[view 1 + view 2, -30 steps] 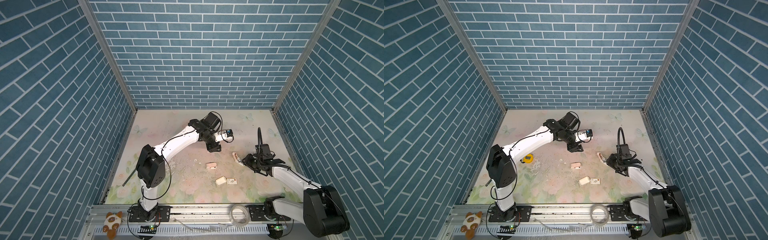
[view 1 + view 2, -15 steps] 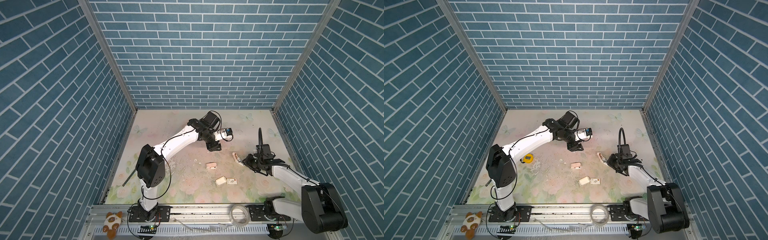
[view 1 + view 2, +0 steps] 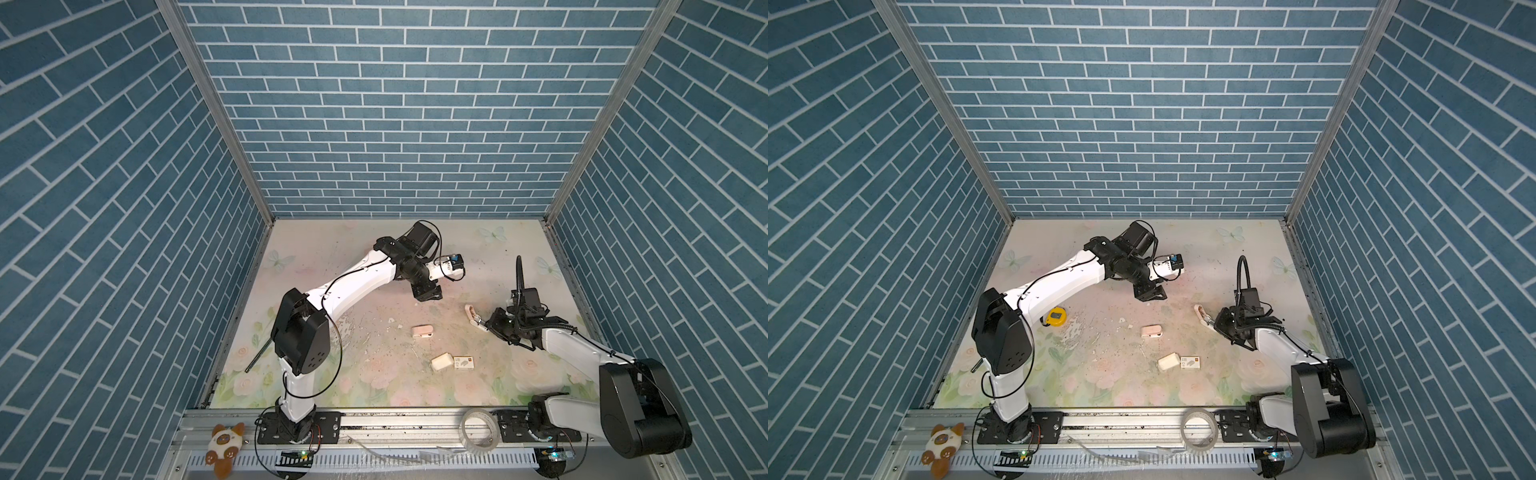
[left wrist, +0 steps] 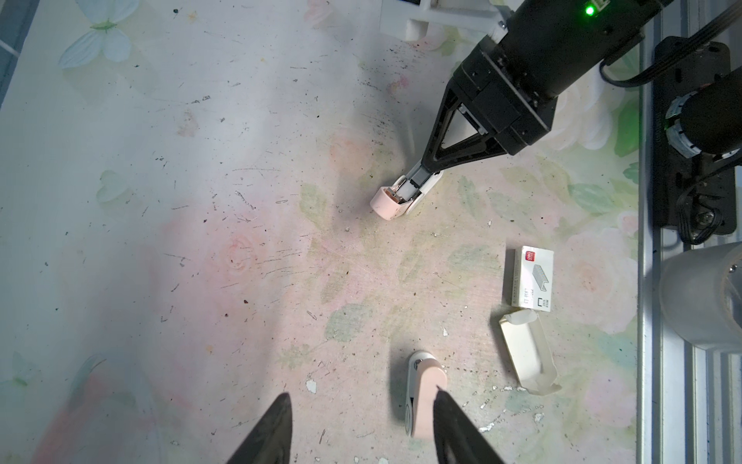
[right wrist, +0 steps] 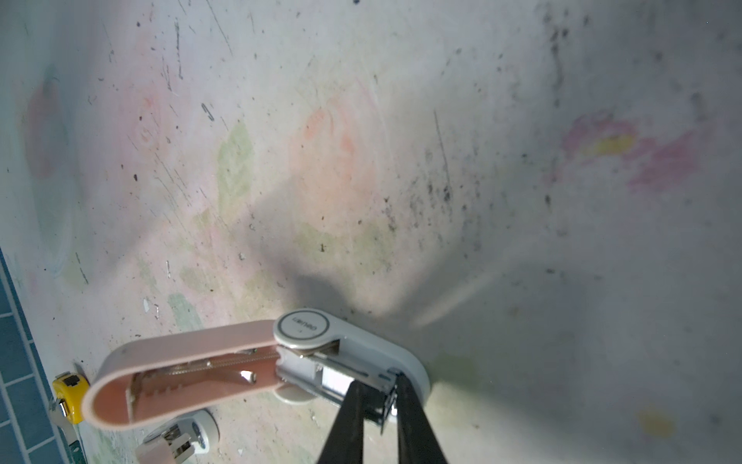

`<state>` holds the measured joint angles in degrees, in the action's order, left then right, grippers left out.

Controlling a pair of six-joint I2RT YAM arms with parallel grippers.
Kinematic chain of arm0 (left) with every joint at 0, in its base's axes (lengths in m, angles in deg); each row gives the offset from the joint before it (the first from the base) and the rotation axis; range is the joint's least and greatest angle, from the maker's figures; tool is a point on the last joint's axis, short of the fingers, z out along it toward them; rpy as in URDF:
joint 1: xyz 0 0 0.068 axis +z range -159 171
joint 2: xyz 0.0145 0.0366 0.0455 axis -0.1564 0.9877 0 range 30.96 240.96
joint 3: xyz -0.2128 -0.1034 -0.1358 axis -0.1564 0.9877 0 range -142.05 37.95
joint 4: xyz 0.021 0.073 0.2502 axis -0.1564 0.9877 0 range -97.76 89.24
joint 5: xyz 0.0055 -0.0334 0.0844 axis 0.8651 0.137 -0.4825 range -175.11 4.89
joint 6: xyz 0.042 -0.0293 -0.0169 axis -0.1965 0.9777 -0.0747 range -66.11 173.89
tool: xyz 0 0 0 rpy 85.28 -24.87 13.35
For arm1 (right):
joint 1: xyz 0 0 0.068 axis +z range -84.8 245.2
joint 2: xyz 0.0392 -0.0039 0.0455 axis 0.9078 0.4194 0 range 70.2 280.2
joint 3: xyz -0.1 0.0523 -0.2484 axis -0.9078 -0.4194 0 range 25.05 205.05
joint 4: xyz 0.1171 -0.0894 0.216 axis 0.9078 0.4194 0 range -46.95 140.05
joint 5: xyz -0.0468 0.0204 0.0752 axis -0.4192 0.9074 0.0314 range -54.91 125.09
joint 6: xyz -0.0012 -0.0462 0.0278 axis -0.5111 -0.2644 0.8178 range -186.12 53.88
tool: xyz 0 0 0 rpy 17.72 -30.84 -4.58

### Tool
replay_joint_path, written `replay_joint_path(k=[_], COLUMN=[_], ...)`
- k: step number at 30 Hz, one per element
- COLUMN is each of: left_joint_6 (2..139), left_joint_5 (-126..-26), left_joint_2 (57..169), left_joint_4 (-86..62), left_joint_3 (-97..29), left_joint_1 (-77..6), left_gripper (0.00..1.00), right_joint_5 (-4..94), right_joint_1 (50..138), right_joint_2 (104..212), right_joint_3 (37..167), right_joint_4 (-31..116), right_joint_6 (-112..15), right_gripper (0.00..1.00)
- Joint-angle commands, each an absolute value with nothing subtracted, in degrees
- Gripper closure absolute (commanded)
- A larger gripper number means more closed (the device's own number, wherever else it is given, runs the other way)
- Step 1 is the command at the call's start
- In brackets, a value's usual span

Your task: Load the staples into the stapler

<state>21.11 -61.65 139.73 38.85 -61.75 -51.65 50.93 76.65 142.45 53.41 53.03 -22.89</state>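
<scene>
One stapler matters just now: the open stapler (image 5: 277, 349), lying on the table (image 4: 200, 201) on the right of both top views, its pink lid swung back so the metal channel is bared. The right gripper (image 5: 379, 385) is pinched narrow on the front end of that channel. Whether a strip of staples sits between its fingers, I cannot tell. The step looks like seating or checking the load in the channel. To do it well, the grip should be light and square to the channel, so the base does not skid or tip. Any strip should go in flat, legs down, before the lid is swung over. The left gripper (image 4: 361, 395) hangs above the table with its fingers spread and nothing between them; it could steady the base.

Counted:
- two staplers, the open one and a closed stapler (image 4: 421, 381) near the middle
- one white carton sleeve (image 4: 532, 277) towards the front edge
- one slide-out tray (image 4: 526, 353) just beside it, which looks empty
- no loose staples that I can make out
- one yellow tape measure (image 3: 1054, 316)
- one roll of tape (image 3: 478, 432)
- one plush toy (image 3: 224, 440)
</scene>
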Motion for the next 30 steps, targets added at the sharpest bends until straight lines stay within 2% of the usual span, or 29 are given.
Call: replay_joint_path(k=[1,12,30], left_joint_6=[21.39,21.63,21.41], left_joint_5=[-60.92,-60.81,-61.04], left_joint_2=[141.17,141.09,140.86], left_joint_4=[38.74,38.65,38.79], left_joint_3=[-61.70,-61.30,-60.67], left_joint_1=[-51.12,-50.68,-50.25], left_gripper=[0.42,0.42,0.42], right_joint_5=[50.99,51.70,57.99], right_joint_1=[76.39,76.38,78.22], right_joint_2=[143.64,146.62,154.06], right_joint_3=[54.71,58.39,65.36], right_joint_4=[53.66,57.27,59.24], right_joint_6=[-24.65,-30.68,-39.36], right_gripper=[0.85,0.92,0.92])
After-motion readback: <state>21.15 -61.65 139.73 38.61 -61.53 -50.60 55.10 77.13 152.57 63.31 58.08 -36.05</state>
